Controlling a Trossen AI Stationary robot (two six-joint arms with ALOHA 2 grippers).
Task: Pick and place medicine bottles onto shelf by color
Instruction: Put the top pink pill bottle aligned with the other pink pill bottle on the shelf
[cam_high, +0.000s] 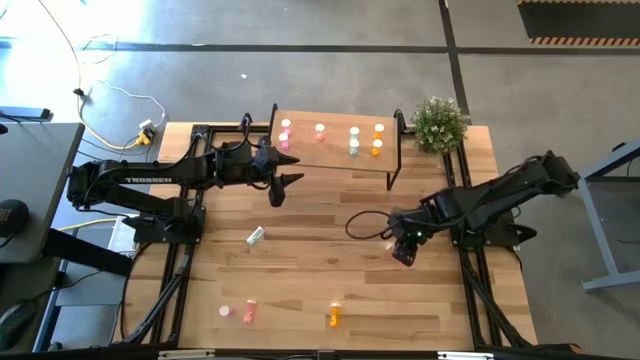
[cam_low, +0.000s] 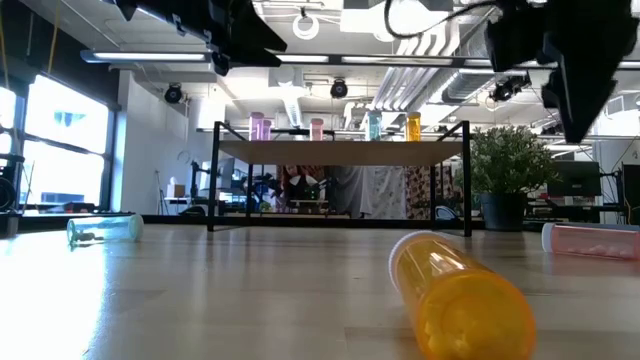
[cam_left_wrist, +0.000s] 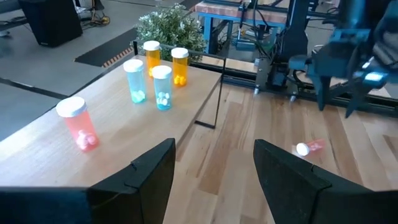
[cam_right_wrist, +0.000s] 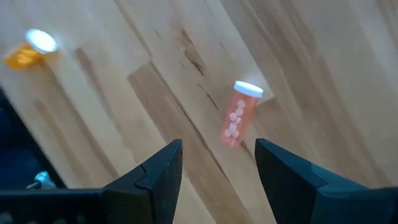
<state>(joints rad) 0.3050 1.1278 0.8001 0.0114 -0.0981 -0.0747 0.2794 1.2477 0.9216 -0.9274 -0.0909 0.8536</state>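
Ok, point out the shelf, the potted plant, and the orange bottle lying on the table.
shelf (cam_high: 335, 152): high view, bare middle of its wooden board.
potted plant (cam_high: 438, 122): high view, centre of its foliage.
orange bottle (cam_low: 455, 297): low view, side of its lying body.

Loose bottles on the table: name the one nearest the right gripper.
The salmon-red bottle lying on its side just ahead of the open right gripper; the orange bottle lies farther off.

The large light wood-plank tabletop (cam_high: 330, 275) stands on a grey concrete floor (cam_high: 300, 60) crossed by dark tape lines. A small green potted plant (cam_high: 440, 123) sits at its far corner. Beyond, tall bright windows (cam_low: 60, 150) flank a white wall, under exposed ceiling pipes (cam_low: 420, 75) and strip lights.
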